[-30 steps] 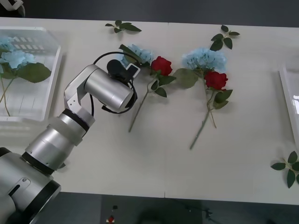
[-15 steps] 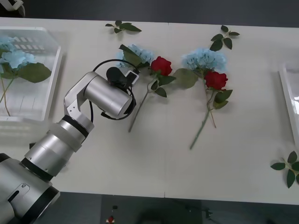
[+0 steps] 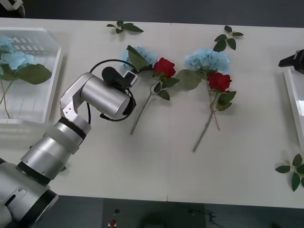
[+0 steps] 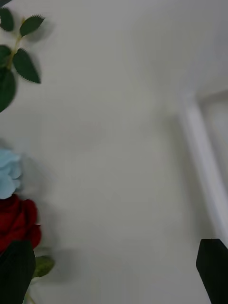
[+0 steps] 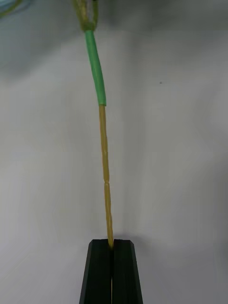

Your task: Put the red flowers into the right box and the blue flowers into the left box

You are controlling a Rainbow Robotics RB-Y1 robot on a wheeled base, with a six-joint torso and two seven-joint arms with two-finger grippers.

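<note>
My left gripper (image 5: 112, 243) is shut on the thin yellow-green stem (image 5: 103, 142) of a blue flower (image 3: 141, 54), whose head lies just beyond the wrist (image 3: 124, 77) at the table's middle left. A red flower (image 3: 165, 66) lies right beside it. Farther right lie another blue flower (image 3: 207, 59) and a red flower (image 3: 219, 80), side by side. The left box (image 3: 53, 83) holds blue flowers (image 3: 14, 59). The right box (image 3: 290, 97) shows its rim at the right edge. My right gripper (image 3: 290, 61) hovers open just beyond that rim, seeing the rim (image 4: 202, 156) and a red flower (image 4: 16, 223).
Loose green leaf sprigs lie at the back left (image 3: 124, 27), back middle (image 3: 226, 39) and front right (image 3: 293, 170). The left arm's silver links stretch from the near left corner across the table. The table's near middle is bare white surface.
The left arm has moved slightly left and to the front and just shut on the stem, turning the blue flower's leaf. The right gripper has come into the front view at the right edge.
</note>
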